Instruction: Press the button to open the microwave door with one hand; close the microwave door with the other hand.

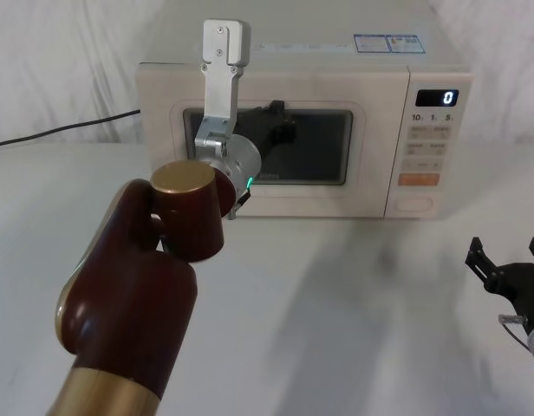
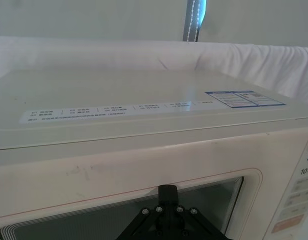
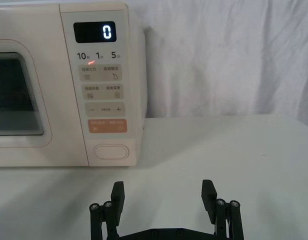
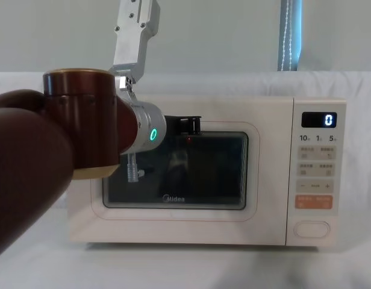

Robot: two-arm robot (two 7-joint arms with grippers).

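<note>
black left tool (image 1: 280, 121) half-hidden at microwave door (image 4: 173, 214), grip unclear; right tool (image 3: 163, 195) spread.

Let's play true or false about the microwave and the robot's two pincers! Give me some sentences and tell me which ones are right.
1. The microwave door is shut. True.
2. The display shows 5. False: it shows 0.
3. The right pincer is pressing the button. False: it hangs open above the table, short of the button.
4. The left pincer is up at the door's window. True.
5. The button sits above the orange key. False: it sits below it.
</note>
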